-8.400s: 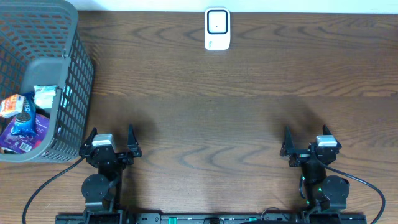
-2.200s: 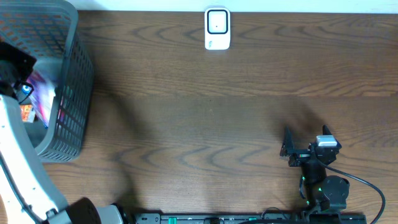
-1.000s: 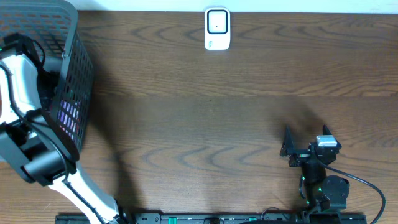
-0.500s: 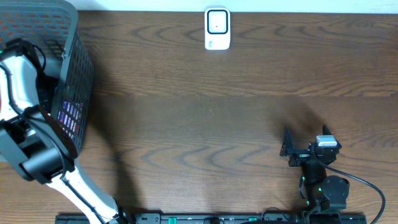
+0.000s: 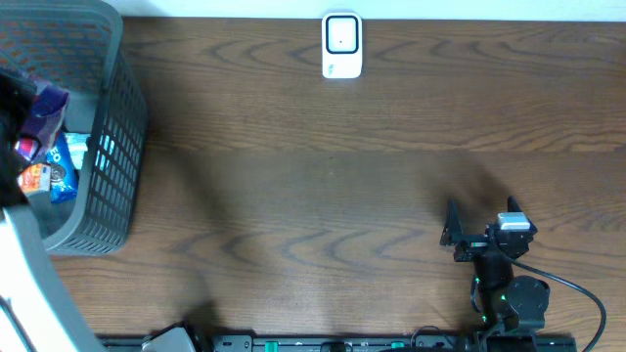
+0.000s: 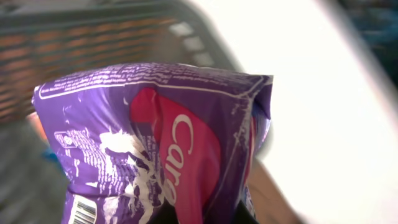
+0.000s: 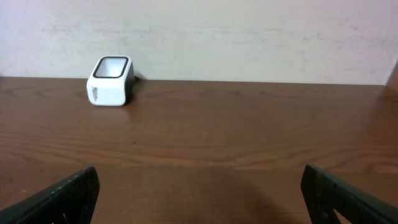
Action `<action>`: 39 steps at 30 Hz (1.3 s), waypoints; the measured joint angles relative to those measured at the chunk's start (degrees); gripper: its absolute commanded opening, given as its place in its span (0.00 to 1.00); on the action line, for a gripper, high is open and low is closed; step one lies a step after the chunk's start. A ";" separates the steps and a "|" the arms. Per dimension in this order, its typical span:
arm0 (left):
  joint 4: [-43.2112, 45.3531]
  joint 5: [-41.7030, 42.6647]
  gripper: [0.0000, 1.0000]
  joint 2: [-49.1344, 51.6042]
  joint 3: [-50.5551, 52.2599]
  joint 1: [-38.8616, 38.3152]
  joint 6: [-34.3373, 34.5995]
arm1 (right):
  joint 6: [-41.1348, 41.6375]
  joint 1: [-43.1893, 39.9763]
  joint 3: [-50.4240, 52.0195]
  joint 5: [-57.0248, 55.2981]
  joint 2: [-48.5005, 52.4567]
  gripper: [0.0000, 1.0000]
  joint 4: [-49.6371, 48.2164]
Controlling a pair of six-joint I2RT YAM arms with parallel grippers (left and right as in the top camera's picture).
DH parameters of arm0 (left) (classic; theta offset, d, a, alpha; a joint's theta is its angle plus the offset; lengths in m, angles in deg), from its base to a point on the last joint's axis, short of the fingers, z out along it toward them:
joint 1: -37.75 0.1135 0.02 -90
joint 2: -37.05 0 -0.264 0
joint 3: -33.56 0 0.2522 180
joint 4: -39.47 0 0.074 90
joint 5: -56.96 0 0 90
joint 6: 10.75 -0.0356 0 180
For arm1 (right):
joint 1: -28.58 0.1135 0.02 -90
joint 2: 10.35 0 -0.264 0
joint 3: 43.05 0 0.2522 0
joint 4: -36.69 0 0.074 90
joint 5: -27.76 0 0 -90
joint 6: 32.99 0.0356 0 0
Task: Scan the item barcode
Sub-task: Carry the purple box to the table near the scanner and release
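Observation:
A purple snack packet [image 6: 155, 143] with a red logo fills the left wrist view, its barcode [image 6: 79, 211] showing at the lower left. My left gripper [image 6: 205, 218] is shut on the packet's lower edge. From overhead the packet [image 5: 45, 110] hangs above the grey basket [image 5: 115, 147] at the far left. The white scanner [image 5: 341, 45] stands at the table's far edge, and it also shows in the right wrist view as a scanner [image 7: 111, 81] at the upper left. My right gripper [image 5: 479, 223] rests open near the front right, nothing between its fingers [image 7: 65, 198].
The basket holds a blue packet [image 5: 65, 162] and an orange-labelled item [image 5: 35, 178]. Its tall mesh wall stands between the packet and the brown wooden table [image 5: 323, 196]. A pale wall runs behind the scanner.
My left gripper closed inside the basket, then rose out of it with the purple packet. The right arm has not moved.

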 measured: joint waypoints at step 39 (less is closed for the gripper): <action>14.60 3.43 0.90 45.48 -0.02 -68.13 -4.52 | 0.00 0.00 0.00 0.00 0.00 0.99 0.00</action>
